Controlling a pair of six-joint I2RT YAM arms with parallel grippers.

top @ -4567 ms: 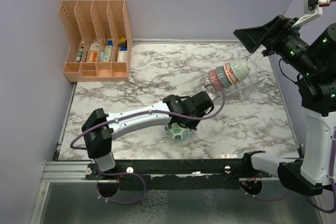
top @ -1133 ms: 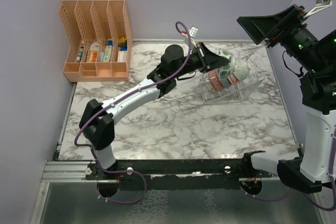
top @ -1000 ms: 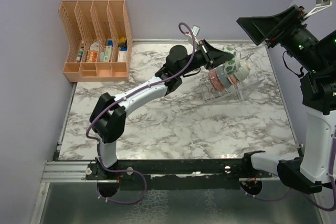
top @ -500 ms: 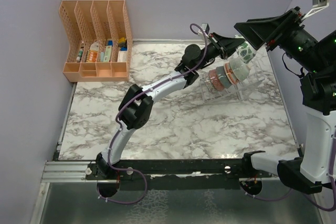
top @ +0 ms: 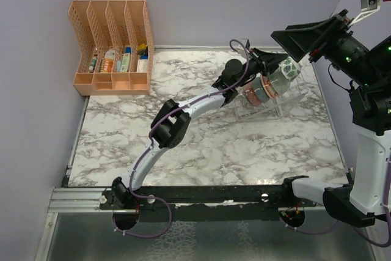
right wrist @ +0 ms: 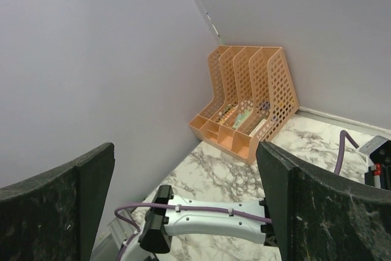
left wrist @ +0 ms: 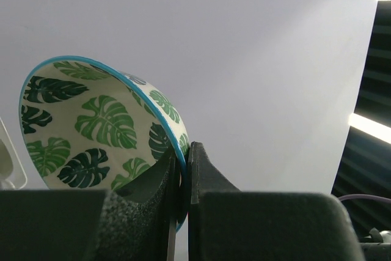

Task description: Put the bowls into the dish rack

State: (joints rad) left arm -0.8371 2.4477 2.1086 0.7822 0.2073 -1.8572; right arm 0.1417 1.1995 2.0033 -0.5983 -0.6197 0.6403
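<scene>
From the wrist camera, the left gripper [left wrist: 183, 172] is clamped on the rim of the leaf-print bowl [left wrist: 91, 123], one finger inside the wall and one outside. From above, that bowl sits tipped on its edge in the upper right of the frame, just over the right end of the clear rack [top: 290, 103]. Other bowls [top: 255, 90] stand on edge in a row in the rack. The right gripper [top: 308, 36] hangs at the far right, spread wide, holding nothing.

I'd say the bowl is glazed ceramic: stiff, slick, and rather heavy for a thin rim pinch, so it could pivot in the grip. It would likely chip if it knocked a neighbour. The rim looks the only sensible hold, and the light rack may slide if pushed.
</scene>
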